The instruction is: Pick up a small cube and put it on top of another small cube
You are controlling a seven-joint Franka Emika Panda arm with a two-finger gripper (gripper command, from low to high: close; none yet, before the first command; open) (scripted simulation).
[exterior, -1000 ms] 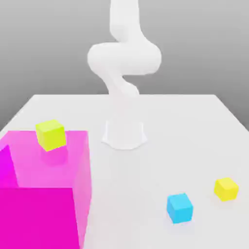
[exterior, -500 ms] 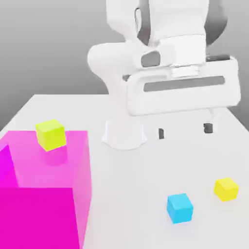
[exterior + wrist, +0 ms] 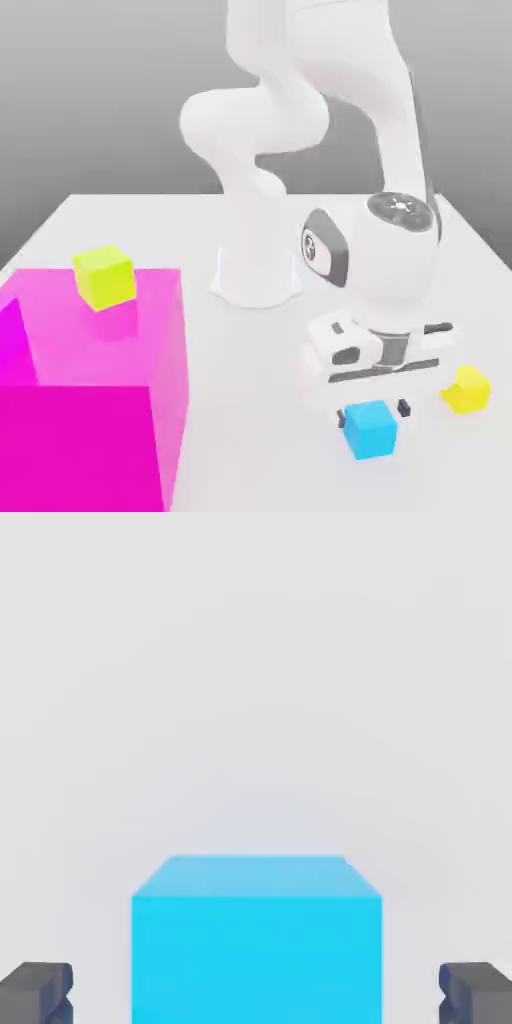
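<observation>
Grey backdrop and a pale white bench (image 3: 150, 215) make up the scene. Low over the bench near its front edge, the claw (image 3: 372, 410) points straight down with its two dark fingertips (image 3: 403, 407) either side of the blue cube (image 3: 371, 429). In the hand view a clear gap shows between each fingertip (image 3: 36, 990) and the blue cube (image 3: 257, 940), so the claw is parted and grips nothing; the cube sits flat on the bench. The fingertips are cut off at the picture's edge in the hand view, and in the exterior view one of them is partly hidden behind the cube.

Just beside the claw, toward the bench's edge on the exterior view's right, lies a small yellow cube (image 3: 467, 389), partly covered by the hand's white body. The arm (image 3: 300, 120) rises from its base (image 3: 256, 275) at the middle of the bench; its top is cut off.

At the front corner on the exterior view's left stands a big magenta block (image 3: 90, 400), cut off by the picture's edge, with a lime cube (image 3: 104, 277) on top.

Half a second ago the hand hung high above the bench with fingers spread just as wide; it has since come down around the blue cube and the fingers have stayed wide open. All the cubes lie where they were.
</observation>
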